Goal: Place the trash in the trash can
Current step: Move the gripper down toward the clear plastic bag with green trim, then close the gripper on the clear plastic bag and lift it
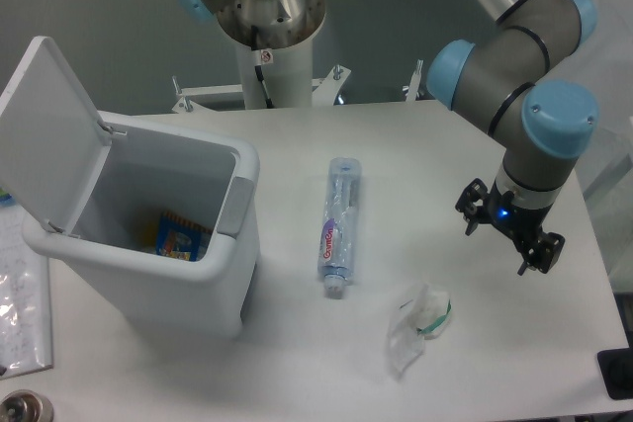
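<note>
White trash can (148, 274) stands lid-up on the desk (297, 363); bottle (338, 227) and wrapper (417, 323) lie beside it (hand (506, 232) empty, fingers apart).

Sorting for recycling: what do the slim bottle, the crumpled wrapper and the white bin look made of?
Slim clear bottle with blue-purple label: apparently thin glossy plastic; see-through. Crumpled clear wrapper with a green bit: likely soft plastic film; creased, translucent. White rectangular lidded bin: seemingly rigid moulded plastic, smooth, slightly shiny.

Bottle (337, 227) and crumpled wrapper (418, 323) lie beside open bin (158, 264).
</note>
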Controlling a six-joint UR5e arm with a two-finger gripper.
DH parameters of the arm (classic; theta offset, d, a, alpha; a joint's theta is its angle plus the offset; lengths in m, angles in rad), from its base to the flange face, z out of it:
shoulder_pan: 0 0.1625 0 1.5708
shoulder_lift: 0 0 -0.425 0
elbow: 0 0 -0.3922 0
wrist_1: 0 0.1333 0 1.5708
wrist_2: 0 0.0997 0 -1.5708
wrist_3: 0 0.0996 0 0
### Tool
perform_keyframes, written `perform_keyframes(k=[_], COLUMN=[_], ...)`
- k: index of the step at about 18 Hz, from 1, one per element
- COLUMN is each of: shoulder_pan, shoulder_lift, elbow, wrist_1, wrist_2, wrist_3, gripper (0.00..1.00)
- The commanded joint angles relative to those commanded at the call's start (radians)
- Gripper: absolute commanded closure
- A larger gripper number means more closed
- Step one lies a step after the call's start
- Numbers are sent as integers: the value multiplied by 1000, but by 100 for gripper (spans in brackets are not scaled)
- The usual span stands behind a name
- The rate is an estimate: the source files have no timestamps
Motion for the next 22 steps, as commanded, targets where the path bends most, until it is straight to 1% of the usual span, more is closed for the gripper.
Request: perform_keyframes(k=[6, 8, 11, 16, 17, 18, 19, 22], shoulder_pan=[-3, -23, -40, -112, -129, -141, -156, -163], shoulder_lift=[-2, -12, -29, -75, -84, -84, -84, -78], elbow=[2, 11, 23, 48, 46, 34, 9, -20], wrist_1=[3, 3, 3, 48, 49, 51, 52, 52], wrist_2=[-2, 0, -5, -5, -2, 2, 3, 0], wrist_3=[-2, -15, -58, -190, -231, -244, -247, -249], gripper=[0, 0, 0, 0, 0, 0, 0, 0])
